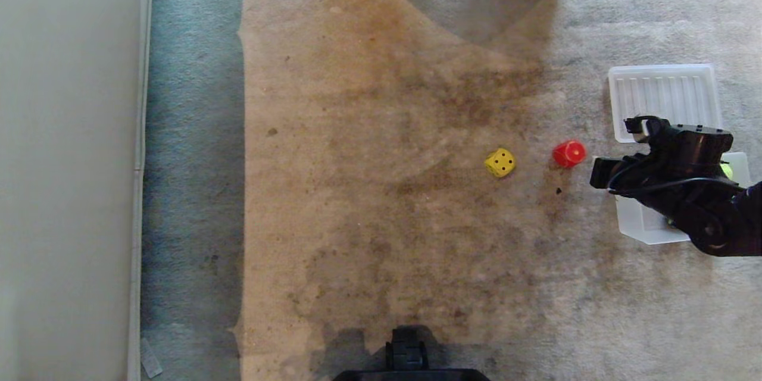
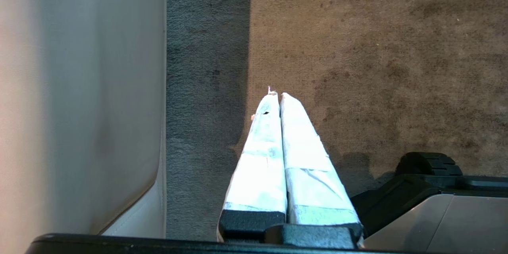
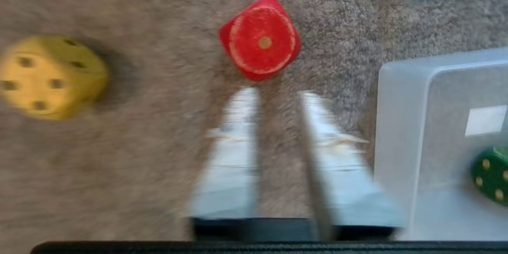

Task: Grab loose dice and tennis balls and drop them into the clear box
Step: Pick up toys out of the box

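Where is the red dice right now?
In the head view, the red die sits on the carpet at the right, between the yellow die and the clear box, just ahead of the right gripper.

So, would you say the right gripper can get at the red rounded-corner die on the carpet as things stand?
Probably yes. The right gripper hangs just short of the red die with its fingers slightly parted, only bare carpet between them. The frosted clear box sits off to one side, and the yellow die lies apart.

The right arm (image 1: pixel 684 184) hides most of the clear box (image 1: pixel 640 229) — contents unseen overhead.
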{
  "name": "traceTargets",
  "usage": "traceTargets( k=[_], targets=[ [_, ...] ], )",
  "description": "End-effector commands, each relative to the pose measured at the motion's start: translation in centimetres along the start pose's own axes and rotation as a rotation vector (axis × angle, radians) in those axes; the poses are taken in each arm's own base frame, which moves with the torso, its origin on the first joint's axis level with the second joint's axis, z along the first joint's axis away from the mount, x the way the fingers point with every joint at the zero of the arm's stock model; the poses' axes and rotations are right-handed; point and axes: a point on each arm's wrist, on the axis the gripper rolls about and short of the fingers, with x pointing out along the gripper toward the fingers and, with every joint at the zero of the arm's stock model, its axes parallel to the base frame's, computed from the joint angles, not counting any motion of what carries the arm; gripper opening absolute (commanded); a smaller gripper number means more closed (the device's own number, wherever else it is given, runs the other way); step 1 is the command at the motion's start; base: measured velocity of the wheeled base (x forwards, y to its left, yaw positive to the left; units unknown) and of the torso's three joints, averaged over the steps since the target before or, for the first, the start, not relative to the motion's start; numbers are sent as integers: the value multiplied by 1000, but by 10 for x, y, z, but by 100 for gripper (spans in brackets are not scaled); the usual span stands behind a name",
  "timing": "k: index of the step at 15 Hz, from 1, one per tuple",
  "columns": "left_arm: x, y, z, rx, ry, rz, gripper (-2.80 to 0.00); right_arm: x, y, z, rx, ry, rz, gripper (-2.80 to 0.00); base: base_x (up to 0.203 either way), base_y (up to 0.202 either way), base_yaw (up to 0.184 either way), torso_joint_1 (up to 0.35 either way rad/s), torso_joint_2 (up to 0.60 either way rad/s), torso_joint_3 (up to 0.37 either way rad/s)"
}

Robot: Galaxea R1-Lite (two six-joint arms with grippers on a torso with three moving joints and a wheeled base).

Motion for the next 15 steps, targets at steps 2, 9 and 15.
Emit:
traceTargets(
  k=[2,9,15],
  targets=[
    [0,0,0,-1,0,0,-280,21,-4,-14,-30,23,-19,0,0,0,0,0,0,0],
    [0,0,0,-1,2,0,-280,66,-4,-38,-22,20,11,0,0,0,0,0,0,0],
    [0,0,0,-2,0,0,-280,81,-4,-40,-5,-81,166,0,0,0,0,0,0,0]
  ],
)
